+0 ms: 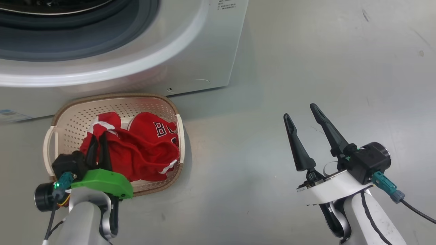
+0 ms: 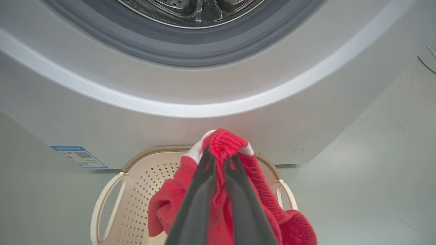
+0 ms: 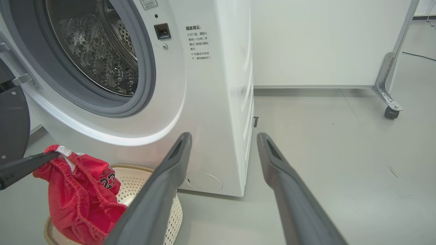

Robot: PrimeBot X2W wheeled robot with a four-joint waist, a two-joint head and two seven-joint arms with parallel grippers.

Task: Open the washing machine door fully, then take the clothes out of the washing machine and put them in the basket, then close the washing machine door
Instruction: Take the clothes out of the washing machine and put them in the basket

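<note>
My left gripper [image 1: 98,137] [image 2: 219,160] is shut on the waistband of the red clothes [image 1: 136,153] [image 2: 221,200] [image 3: 78,194]. They hang from its fingers over the cream basket [image 1: 68,117] [image 2: 136,190] [image 3: 143,177], lower folds inside it. The basket stands on the floor before the white washing machine [image 1: 190,51] [image 2: 218,102] [image 3: 211,102]. The grey-ringed opening [image 2: 190,44] [image 3: 98,58] shows the steel drum. The dark inner face of the washing machine door [image 3: 12,119] hangs open at the left edge of the right wrist view. My right gripper [image 1: 301,117] [image 3: 223,136] is open above bare floor.
Grey floor [image 1: 323,61] stretches to the right of the machine. A white wall panel and a metal frame leg with a caster [image 3: 390,110] stand behind, right of the machine. A blue label sticker [image 2: 80,157] sits low on the machine's front.
</note>
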